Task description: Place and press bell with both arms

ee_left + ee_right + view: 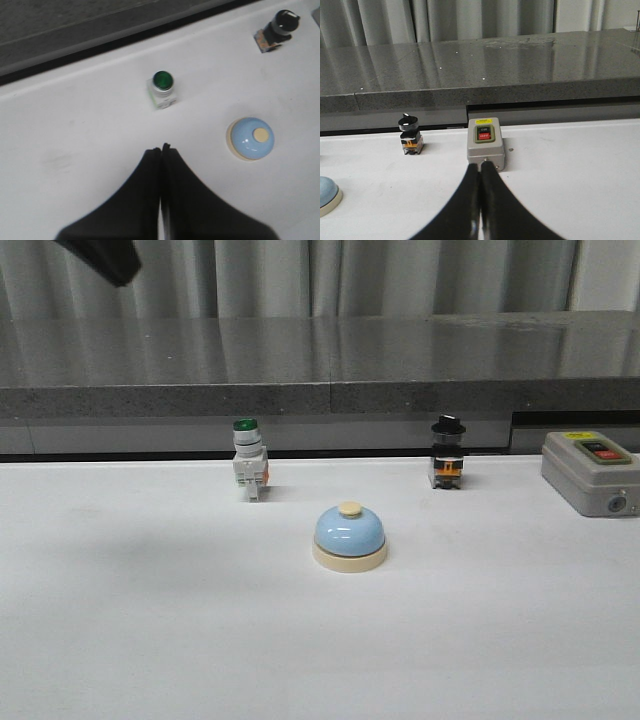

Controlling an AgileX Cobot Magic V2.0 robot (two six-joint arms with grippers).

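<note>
The light-blue bell (pixel 350 537) with cream base and button stands upright on the white table, near its middle. It also shows in the left wrist view (pixel 251 138) and, cut off at the edge, in the right wrist view (pixel 327 194). My left gripper (pixel 162 148) is shut and empty, high above the table, to the left of the bell and apart from it. Only a dark piece of the left arm (pixel 108 258) shows in the front view. My right gripper (pixel 480 166) is shut and empty, to the right of the bell, pointing at a grey box.
A green-capped white switch (pixel 248 459) stands behind and left of the bell. A black-capped switch (pixel 447 452) stands behind and right. A grey control box (pixel 590 472) with red and green buttons sits at the far right. A dark stone ledge (pixel 330 365) runs behind the table.
</note>
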